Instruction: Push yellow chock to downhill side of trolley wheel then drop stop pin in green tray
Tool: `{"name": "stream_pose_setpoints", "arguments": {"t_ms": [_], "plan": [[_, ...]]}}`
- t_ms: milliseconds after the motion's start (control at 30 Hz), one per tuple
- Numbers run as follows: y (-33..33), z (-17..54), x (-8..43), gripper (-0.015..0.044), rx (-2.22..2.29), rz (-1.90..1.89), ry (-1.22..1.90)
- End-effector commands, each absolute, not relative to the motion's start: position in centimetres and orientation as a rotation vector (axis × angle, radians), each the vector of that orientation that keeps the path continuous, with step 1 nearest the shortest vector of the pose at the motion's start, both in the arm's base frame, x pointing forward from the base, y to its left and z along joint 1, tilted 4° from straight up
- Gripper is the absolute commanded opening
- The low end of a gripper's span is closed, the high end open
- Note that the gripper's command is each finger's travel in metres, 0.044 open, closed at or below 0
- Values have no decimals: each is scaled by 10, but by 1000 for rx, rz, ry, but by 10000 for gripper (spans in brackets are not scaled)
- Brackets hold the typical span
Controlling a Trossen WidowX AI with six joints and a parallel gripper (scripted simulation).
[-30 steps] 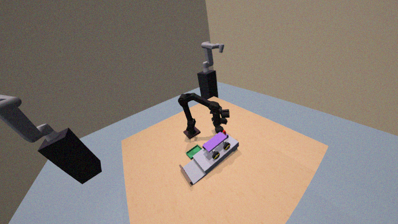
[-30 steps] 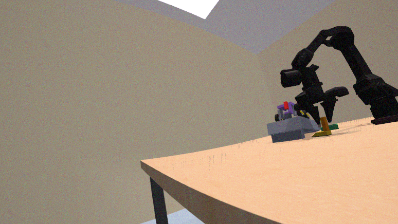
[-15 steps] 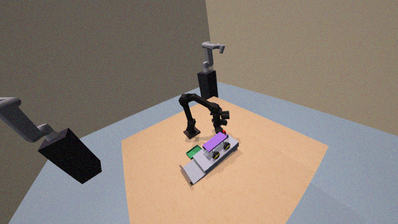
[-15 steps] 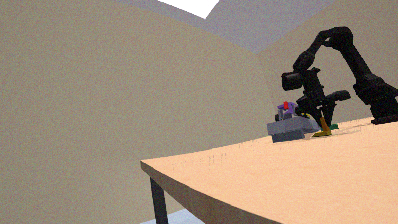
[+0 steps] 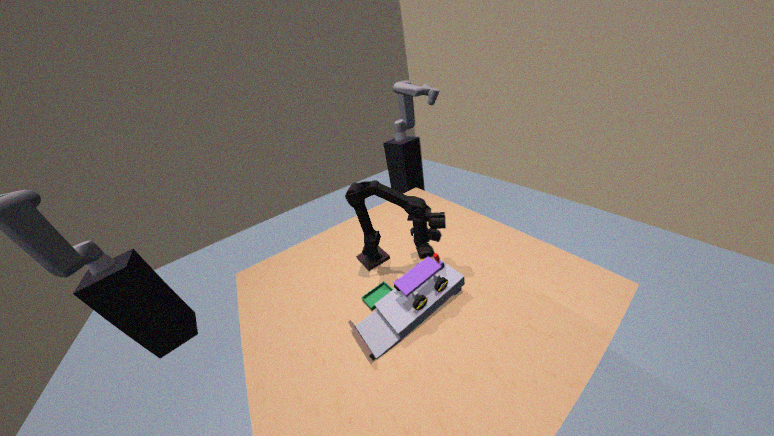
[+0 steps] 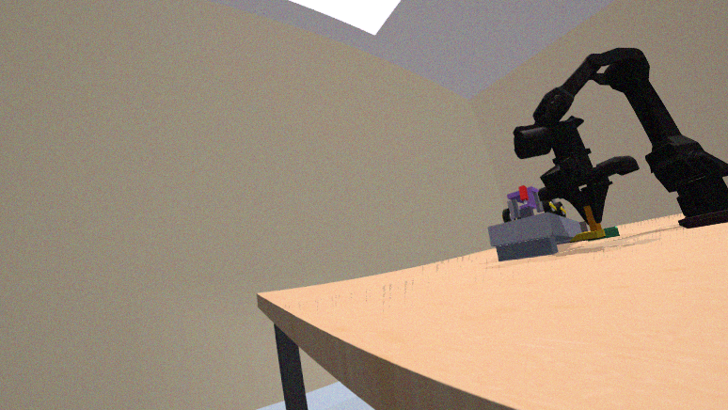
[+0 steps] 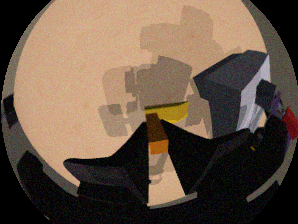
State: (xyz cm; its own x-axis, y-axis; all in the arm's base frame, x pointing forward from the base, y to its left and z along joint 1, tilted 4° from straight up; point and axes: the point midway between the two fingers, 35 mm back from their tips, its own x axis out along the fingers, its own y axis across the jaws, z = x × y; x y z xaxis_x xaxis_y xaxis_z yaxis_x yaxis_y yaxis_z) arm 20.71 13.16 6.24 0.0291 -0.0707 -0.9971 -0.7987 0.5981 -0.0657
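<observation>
My gripper (image 5: 426,253) (image 6: 594,218) (image 7: 154,123) is shut on the orange handle of the yellow chock (image 6: 588,235) (image 7: 175,113). The chock appears slightly above the table, beside the ramp's high end; it is hidden in the top view. The trolley (image 5: 419,275) with a purple deck stands on the grey ramp (image 5: 392,314) (image 6: 524,229) (image 7: 220,107). The red-headed stop pin (image 5: 436,256) (image 6: 523,193) (image 7: 291,123) stands at the trolley's uphill end. The green tray (image 5: 377,295) (image 6: 612,231) lies beside the ramp on the arm's side.
The ramp's low end has a brown lip (image 5: 361,340). The black arm base (image 5: 372,258) stands behind the tray and ramp on the wooden table (image 5: 487,368) (image 6: 560,315). Two grey arms on black pedestals (image 5: 135,308) (image 5: 403,162) stand off the table.
</observation>
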Motion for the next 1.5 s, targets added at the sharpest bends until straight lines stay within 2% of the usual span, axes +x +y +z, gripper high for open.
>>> {"name": "stream_pose_setpoints", "arguments": {"t_ms": [0,1467], "plan": [[133,78,207,0,-782,666,1442],[143,191,205,0,-781,667,1442]]}}
